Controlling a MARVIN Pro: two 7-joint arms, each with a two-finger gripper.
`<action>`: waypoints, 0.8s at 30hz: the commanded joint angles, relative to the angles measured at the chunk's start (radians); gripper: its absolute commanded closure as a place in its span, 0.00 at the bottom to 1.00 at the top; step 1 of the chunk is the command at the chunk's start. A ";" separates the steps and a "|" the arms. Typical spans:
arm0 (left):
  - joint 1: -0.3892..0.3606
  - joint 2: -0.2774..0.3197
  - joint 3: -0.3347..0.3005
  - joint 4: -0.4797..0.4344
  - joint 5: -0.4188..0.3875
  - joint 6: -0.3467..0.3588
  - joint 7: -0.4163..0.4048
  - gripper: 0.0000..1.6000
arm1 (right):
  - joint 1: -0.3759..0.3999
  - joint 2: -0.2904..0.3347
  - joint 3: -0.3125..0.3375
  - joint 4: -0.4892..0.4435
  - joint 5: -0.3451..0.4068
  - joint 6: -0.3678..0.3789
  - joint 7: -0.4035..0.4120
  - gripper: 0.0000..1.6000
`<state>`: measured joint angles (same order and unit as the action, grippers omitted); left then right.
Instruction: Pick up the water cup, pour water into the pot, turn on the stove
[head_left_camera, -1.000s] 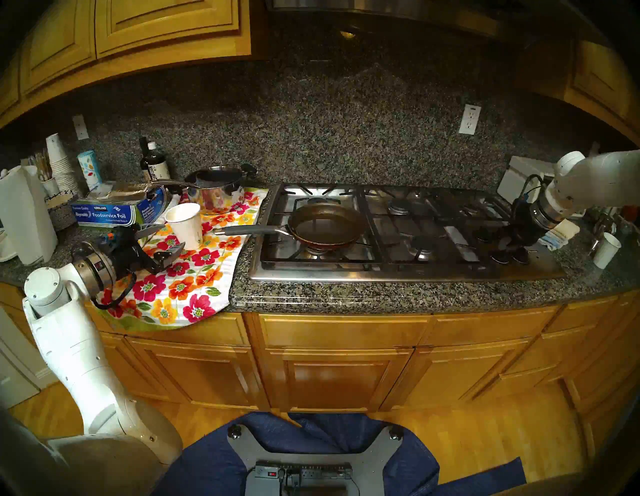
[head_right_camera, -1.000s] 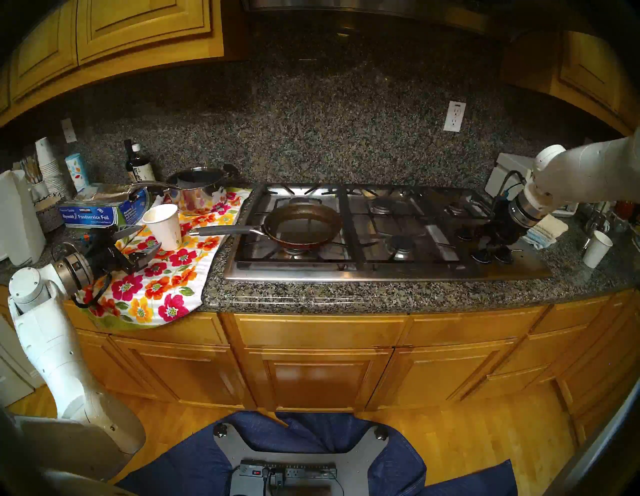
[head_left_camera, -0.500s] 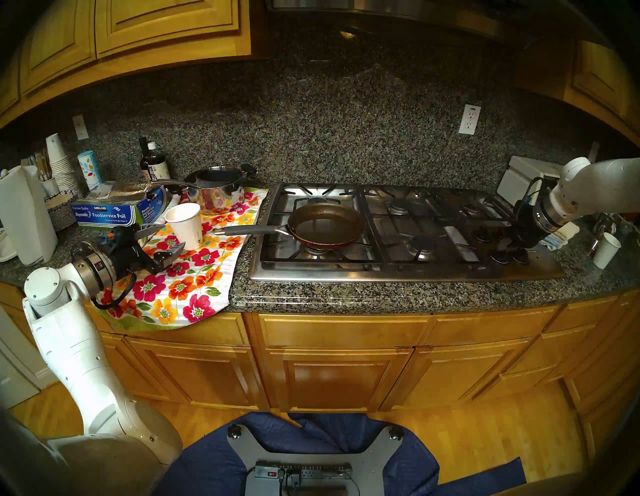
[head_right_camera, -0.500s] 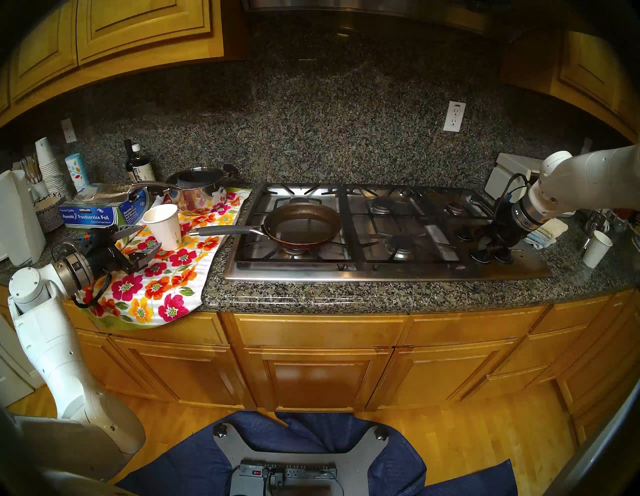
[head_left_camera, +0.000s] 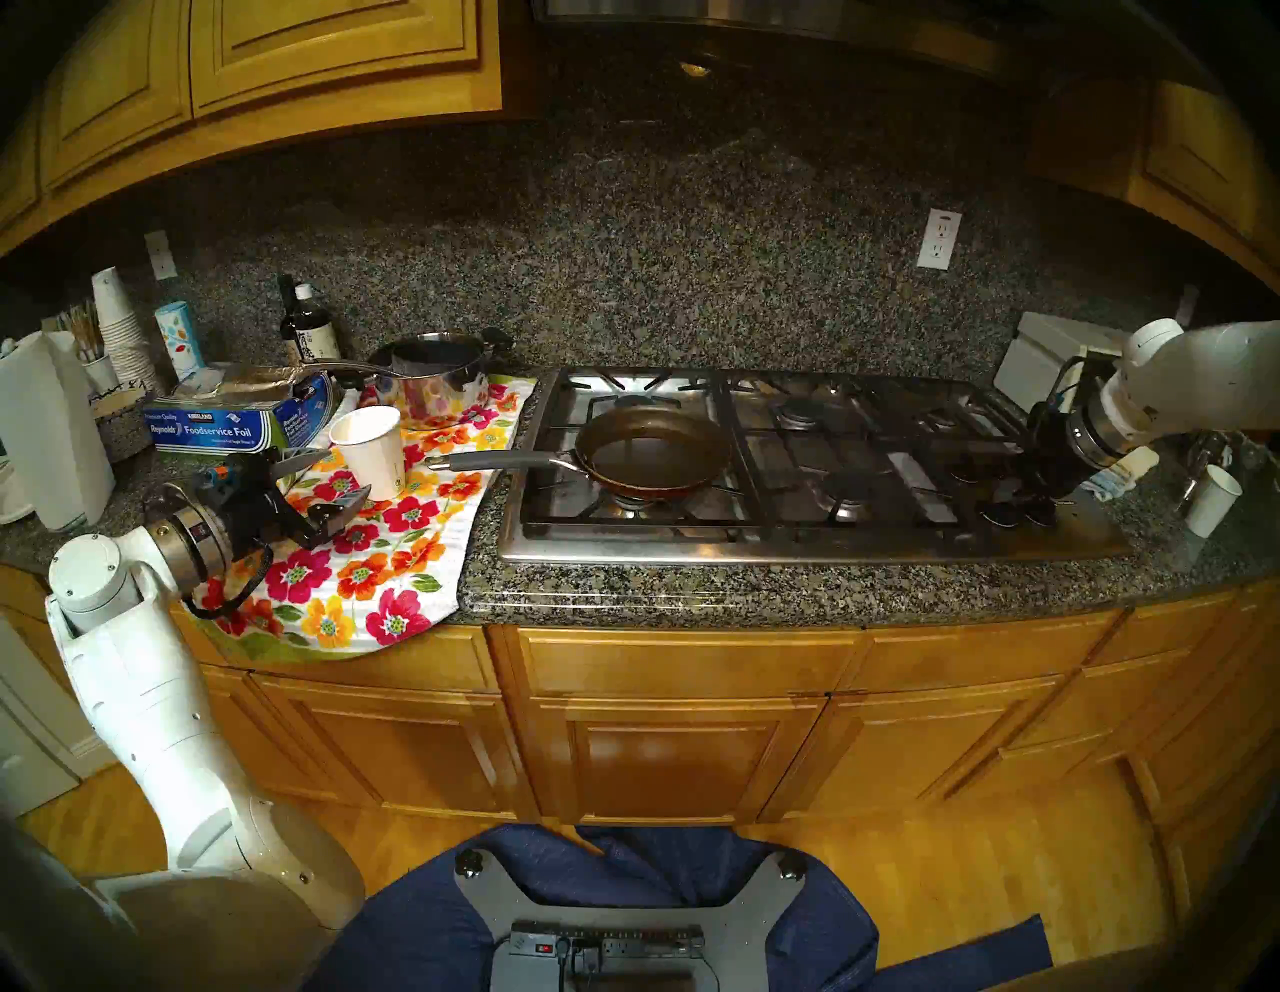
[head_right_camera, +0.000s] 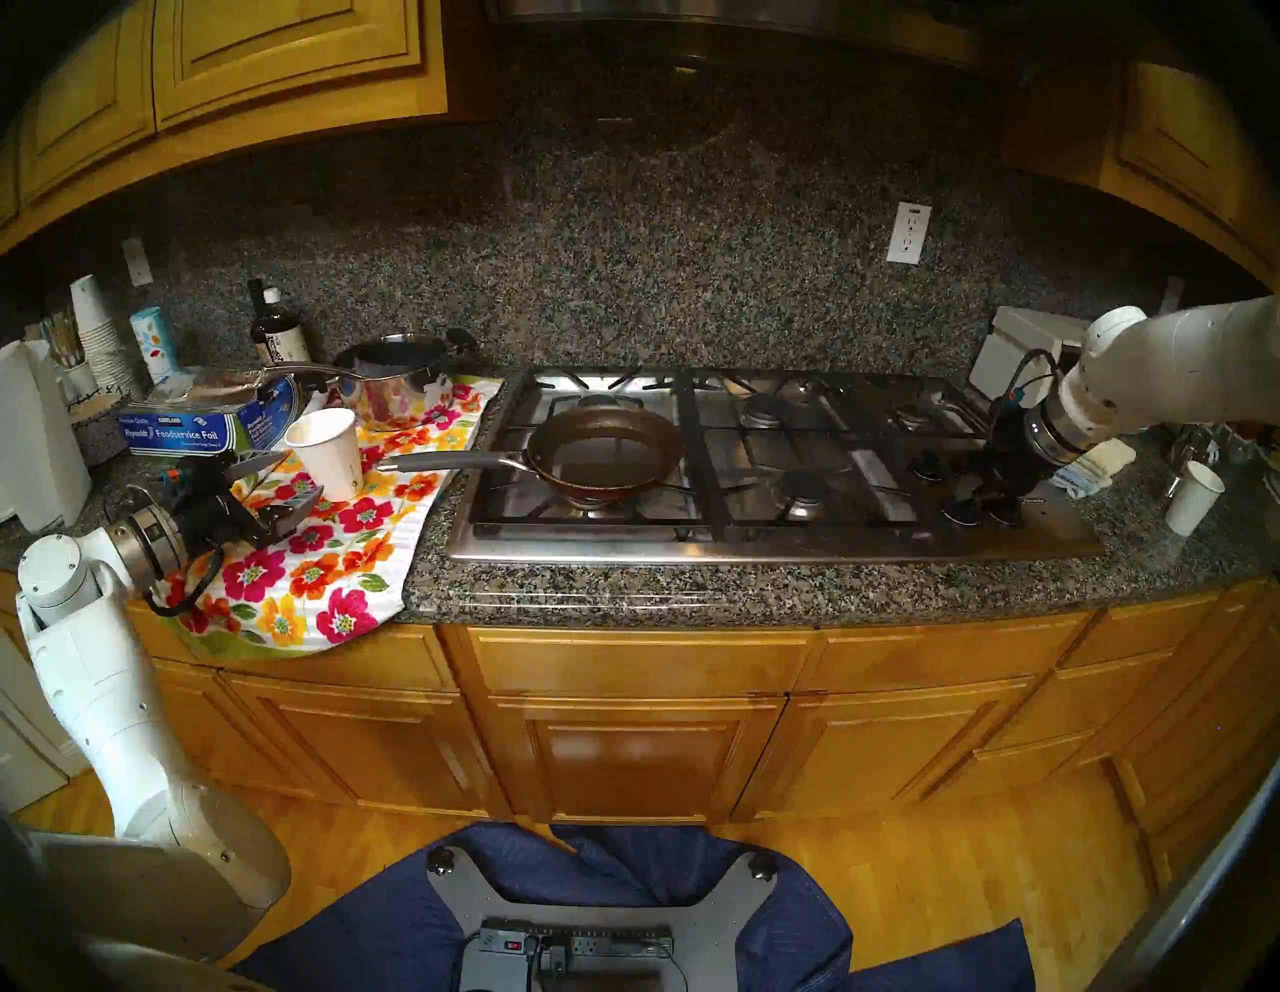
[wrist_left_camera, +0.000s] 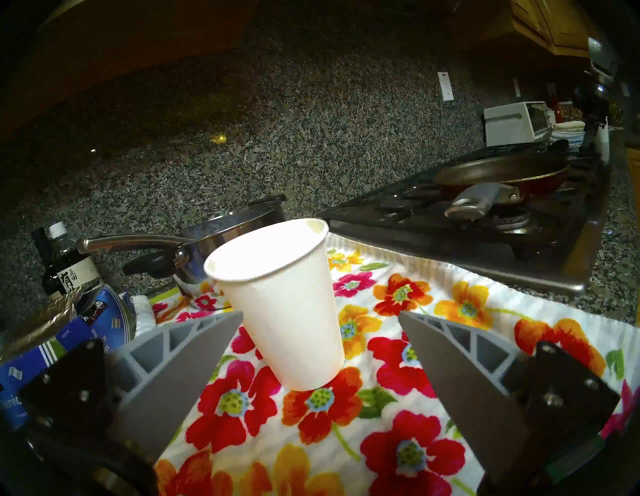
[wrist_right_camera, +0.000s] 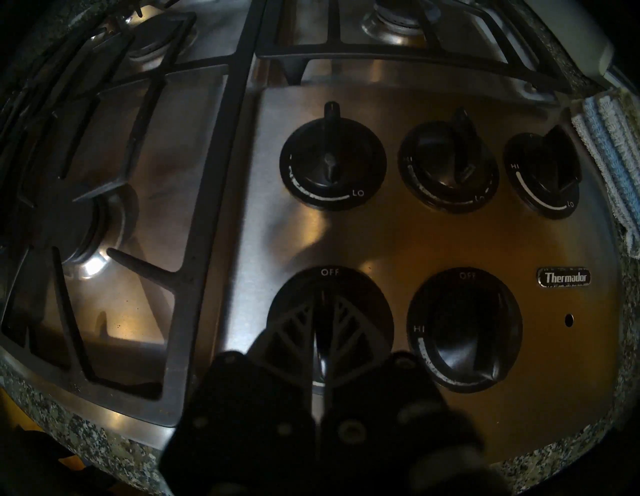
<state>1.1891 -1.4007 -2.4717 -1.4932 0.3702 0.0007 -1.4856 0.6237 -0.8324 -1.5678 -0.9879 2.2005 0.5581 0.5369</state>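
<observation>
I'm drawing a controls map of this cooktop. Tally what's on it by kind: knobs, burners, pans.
Knobs: 5, the front-left knob pinched by the right end effector
Frying pan: 1
Burners: 5, one under the frying pan
Total: 11

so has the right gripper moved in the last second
Yes. The right gripper shifted slightly right and toward the counter's front edge, judged against the stove knobs; its wrist moved right and slightly down, away from the white box behind.
</observation>
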 joint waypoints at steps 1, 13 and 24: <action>-0.025 0.009 -0.001 -0.020 -0.016 0.000 0.002 0.00 | -0.061 0.002 -0.027 -0.101 -0.060 0.001 0.069 1.00; -0.024 0.010 0.000 -0.020 -0.016 0.000 0.002 0.00 | -0.034 0.006 -0.075 -0.135 -0.212 -0.165 0.158 1.00; -0.024 0.010 0.000 -0.020 -0.016 0.000 0.002 0.00 | -0.053 -0.003 -0.104 -0.126 -0.331 -0.370 0.215 1.00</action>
<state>1.1907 -1.3999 -2.4700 -1.4930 0.3705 0.0007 -1.4856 0.6522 -0.8322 -1.6486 -1.0360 1.9514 0.2537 0.6725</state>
